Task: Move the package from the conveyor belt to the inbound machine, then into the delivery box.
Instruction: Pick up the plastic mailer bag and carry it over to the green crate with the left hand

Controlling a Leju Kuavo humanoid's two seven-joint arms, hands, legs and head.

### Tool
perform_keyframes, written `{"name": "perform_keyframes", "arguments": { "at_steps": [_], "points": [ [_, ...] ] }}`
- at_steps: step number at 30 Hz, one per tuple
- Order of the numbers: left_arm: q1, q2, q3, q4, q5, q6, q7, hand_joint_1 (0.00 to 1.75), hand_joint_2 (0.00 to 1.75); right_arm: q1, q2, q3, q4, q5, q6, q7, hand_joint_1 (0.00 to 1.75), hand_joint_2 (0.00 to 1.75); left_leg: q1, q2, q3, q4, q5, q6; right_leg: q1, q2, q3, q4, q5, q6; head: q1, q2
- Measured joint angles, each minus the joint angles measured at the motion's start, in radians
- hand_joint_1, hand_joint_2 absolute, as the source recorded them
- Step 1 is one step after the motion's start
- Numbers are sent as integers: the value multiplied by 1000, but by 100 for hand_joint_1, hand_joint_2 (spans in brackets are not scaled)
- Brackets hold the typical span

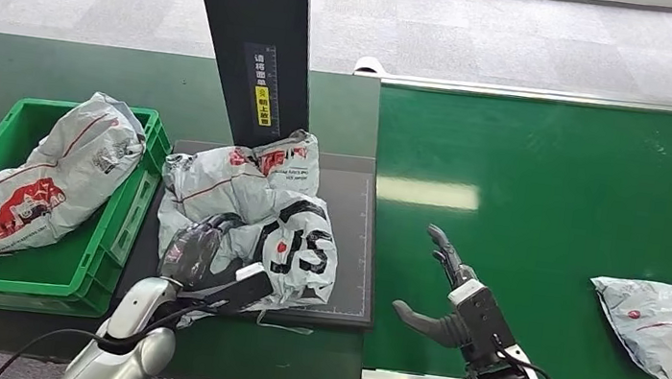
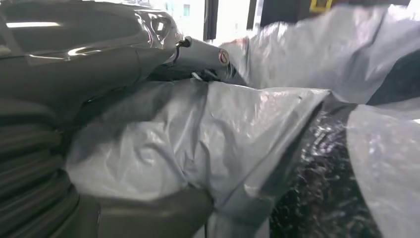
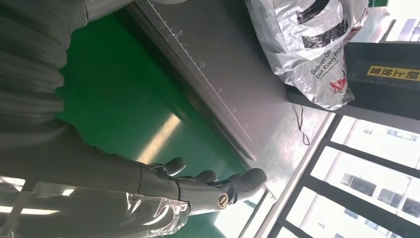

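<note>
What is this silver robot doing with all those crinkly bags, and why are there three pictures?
It is a robot with two silver arms and hands, sorting parcels. One picture looks down from its head; the other two come from cameras at its wrists. Its left hand grips a crinkly grey plastic package lying on the dark flat scanning machine. Its right hand is open, holding nothing, above the green conveyor belt. Another grey package waits on that belt. A third grey package already lies in the green plastic delivery box.

Grey package (image 1: pixel 252 208), red-black print; green crate (image 1: pixel 130 222).
</note>
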Motion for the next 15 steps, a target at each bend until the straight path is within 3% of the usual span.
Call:
{"name": "perform_keyframes", "arguments": {
  "at_steps": [3, 11, 15],
  "points": [
    [6, -2, 2, 0, -36, 44, -14, 175, 175, 5, 0, -4, -8, 1, 0, -2, 0, 175, 0, 0, 0, 0, 0, 0, 0, 0, 0, 0, 0, 0, 0, 0],
    [14, -6, 6, 0, -43, 52, -30, 175, 175, 6, 0, -9, -12, 1, 0, -4, 0, 175, 0, 0, 0, 0, 0, 0, 0, 0, 0, 0, 0, 0, 0, 0],
    [20, -8, 12, -2, -16, 87, -86, 175, 175, 9, 0, -12, -13, -1, 1, -7, 0, 175, 0, 0, 0, 0, 0, 0, 0, 0, 0, 0, 0, 0, 0, 0]
  ]
}}
